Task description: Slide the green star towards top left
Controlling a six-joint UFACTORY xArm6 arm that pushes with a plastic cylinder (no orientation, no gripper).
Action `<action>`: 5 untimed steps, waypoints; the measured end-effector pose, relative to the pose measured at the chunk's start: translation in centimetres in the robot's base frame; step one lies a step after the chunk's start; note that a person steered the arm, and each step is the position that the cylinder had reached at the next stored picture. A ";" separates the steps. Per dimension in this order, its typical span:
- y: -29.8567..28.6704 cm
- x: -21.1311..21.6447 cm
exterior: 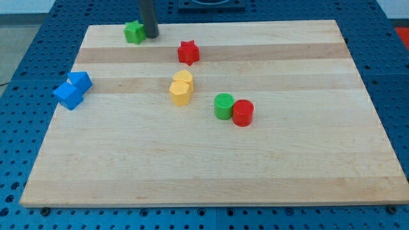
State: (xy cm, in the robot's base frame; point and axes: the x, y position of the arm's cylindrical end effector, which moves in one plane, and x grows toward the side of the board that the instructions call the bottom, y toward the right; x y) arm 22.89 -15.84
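The green star (134, 32) sits near the board's top edge, left of the middle. My tip (151, 36) stands right next to the star's right side, touching or nearly touching it. The dark rod rises from there out of the view's top.
A red star (188, 52) lies right of and below my tip. Two yellow blocks (181, 88) sit together mid-board. A green cylinder (223, 106) touches a red cylinder (243, 113). Two blue blocks (73, 90) sit at the left edge of the wooden board (204, 172).
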 end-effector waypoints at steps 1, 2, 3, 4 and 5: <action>-0.5 0.8; -3.2 0.8; -6.4 0.8; -4.9 0.8; -1.4 3.2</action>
